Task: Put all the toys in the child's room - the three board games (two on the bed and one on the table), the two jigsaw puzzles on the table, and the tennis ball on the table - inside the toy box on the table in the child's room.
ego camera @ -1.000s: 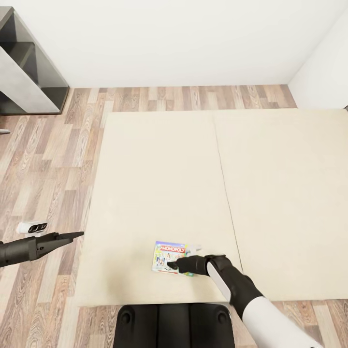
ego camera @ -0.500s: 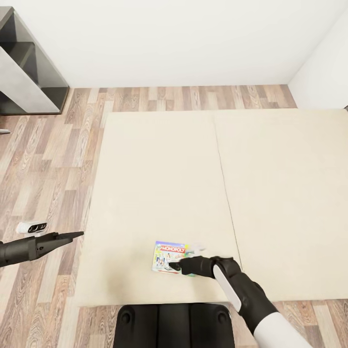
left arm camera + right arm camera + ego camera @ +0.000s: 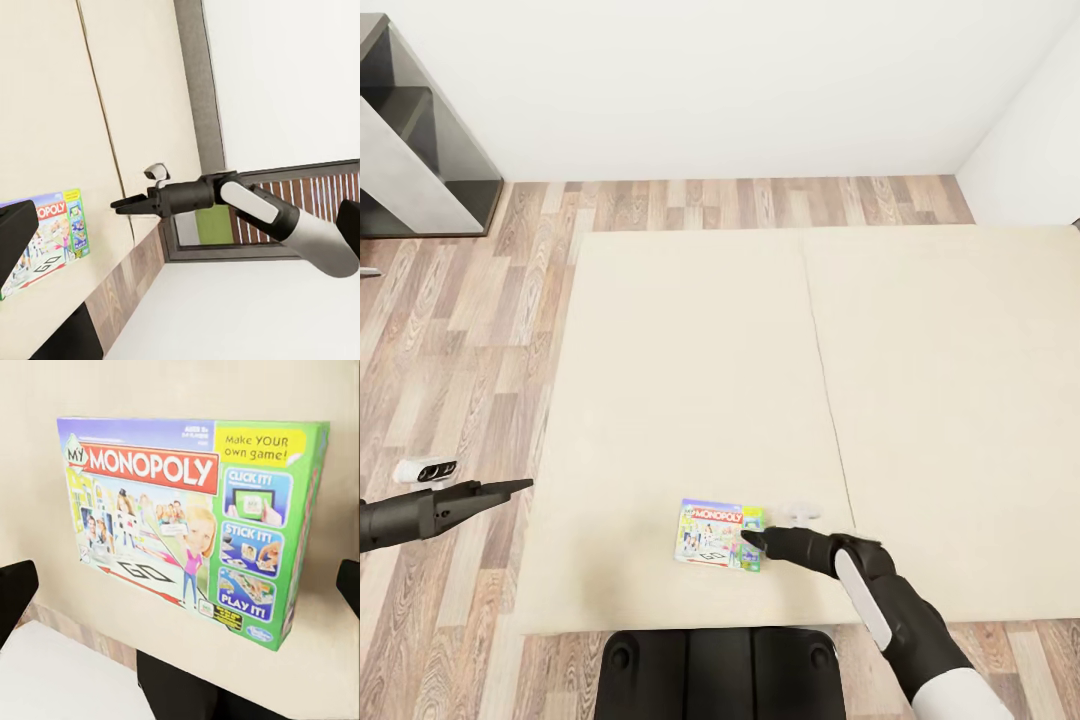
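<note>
Flat rectangular board game box with white-and-green printed lid reading "MY MONOPOLY" [image 3: 722, 537] [image 3: 45, 236] [image 3: 191, 525]: lies lid-up, closed, near the front edge of the wide cream-beige two-panel bed [image 3: 690, 380], on its left panel, near the centre seam. Green side strip reads "Make YOUR own game!".
</note>
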Controlling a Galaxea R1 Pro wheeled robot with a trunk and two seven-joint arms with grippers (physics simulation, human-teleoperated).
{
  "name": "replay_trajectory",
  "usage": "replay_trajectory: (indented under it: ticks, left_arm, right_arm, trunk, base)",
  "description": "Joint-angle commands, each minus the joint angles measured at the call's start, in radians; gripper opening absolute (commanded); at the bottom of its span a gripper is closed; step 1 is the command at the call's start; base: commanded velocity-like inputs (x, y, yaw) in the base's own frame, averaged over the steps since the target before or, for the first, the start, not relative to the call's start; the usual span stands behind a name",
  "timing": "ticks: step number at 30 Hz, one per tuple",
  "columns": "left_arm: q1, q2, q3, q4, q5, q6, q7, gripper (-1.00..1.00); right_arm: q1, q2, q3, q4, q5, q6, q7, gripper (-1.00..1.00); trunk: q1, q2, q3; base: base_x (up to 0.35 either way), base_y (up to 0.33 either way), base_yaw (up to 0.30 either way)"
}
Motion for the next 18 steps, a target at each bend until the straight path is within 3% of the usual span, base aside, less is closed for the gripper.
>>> replay_trajectory:
  ticks: [1, 10, 18]
  left_arm:
    - [0.000, 0.000, 0.000, 0.000, 0.000, 0.011, -0.004, 1.00]
    - [0.000, 0.000, 0.000, 0.002, 0.000, 0.011, -0.004, 1.00]
    - [0.000, 0.000, 0.001, 0.004, 0.000, 0.011, -0.004, 1.00]
  right_arm:
    - [0.003, -0.001, -0.011, -0.005, -0.003, 0.004, 0.000, 1.00]
    - [0.014, -0.002, -0.081, -0.023, -0.002, 0.008, 0.000, 1.00]
    - [0.016, 0.001, -0.099, -0.017, 0.004, 0.014, -0.010, 1.00]
  trunk:
    - [0.001, -0.002, -0.001]
    - [0.001, -0.002, -0.001]
    - [0.001, -0.002, -0.001]
  base:
    - [0.000, 0.000, 0.000]
    - [0.000, 0.000, 0.000]
    - [0.000, 0.000, 0.000]
